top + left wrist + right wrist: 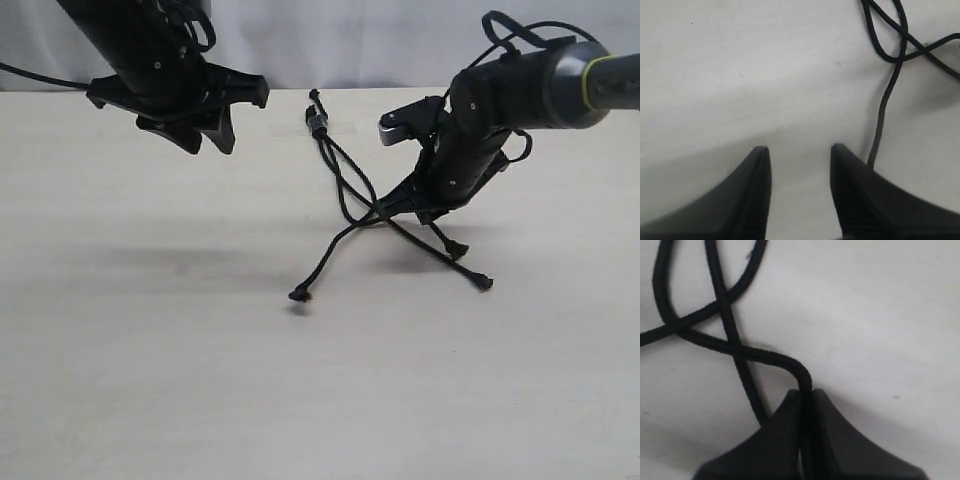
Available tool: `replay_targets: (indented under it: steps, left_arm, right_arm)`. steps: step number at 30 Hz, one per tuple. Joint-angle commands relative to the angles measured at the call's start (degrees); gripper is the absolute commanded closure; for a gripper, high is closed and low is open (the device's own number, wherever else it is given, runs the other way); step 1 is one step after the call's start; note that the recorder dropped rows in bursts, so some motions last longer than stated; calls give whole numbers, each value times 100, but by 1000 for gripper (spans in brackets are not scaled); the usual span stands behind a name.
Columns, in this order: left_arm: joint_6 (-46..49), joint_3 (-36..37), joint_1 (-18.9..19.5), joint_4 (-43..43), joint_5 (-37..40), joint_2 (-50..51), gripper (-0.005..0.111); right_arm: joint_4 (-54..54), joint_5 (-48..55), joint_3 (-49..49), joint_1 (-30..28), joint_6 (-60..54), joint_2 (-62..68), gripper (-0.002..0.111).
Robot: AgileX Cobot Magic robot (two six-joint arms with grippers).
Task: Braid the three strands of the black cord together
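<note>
The black cord (318, 122) lies on the table with its bound, knotted end at the back. Its three strands cross near the middle (362, 208) and fan out towards the front. One strand runs front-left to a frayed knob (300, 294); the two others end at the right (458, 252) (484, 283). My right gripper (405, 206) (806, 392) sits low at the crossing, shut on one strand (765, 356) that curves into its tips. My left gripper (205, 125) (799, 150) hangs open and empty, high at the back left; a strand (883, 107) passes beside it.
The pale wooden table (150, 350) carries only the cord. A white wall runs along the table's back edge (330, 40). A strip of clear tape (335, 127) holds the knotted end down.
</note>
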Motion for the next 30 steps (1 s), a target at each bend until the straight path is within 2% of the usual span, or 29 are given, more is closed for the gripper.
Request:
replay_targets:
  steps: [1, 4, 9, 13, 19, 30]
  left_arm:
    - [-1, 18, -10, -55, -104, -55, 69]
    - [-1, 18, -10, -55, -168, -55, 69]
    - [-1, 18, -10, -29, -261, -55, 69]
    - [-1, 23, -10, -29, -381, -55, 69]
    - [-1, 23, -10, -29, -384, -55, 69]
    - [22, 32, -10, -29, -385, -55, 69]
  right_arm:
    - [-3, 6, -12, -118, 71, 208, 104]
    - [262, 231, -12, -95, -137, 266, 104]
    - [1771, 992, -12, -95, -1544, 271, 104]
    - [2541, 1524, 1, -19, -2209, 271, 104]
    - [2835, 1571, 1, 212, -2311, 271, 104]
    - [3158, 1581, -55, 193, -2289, 199, 104]
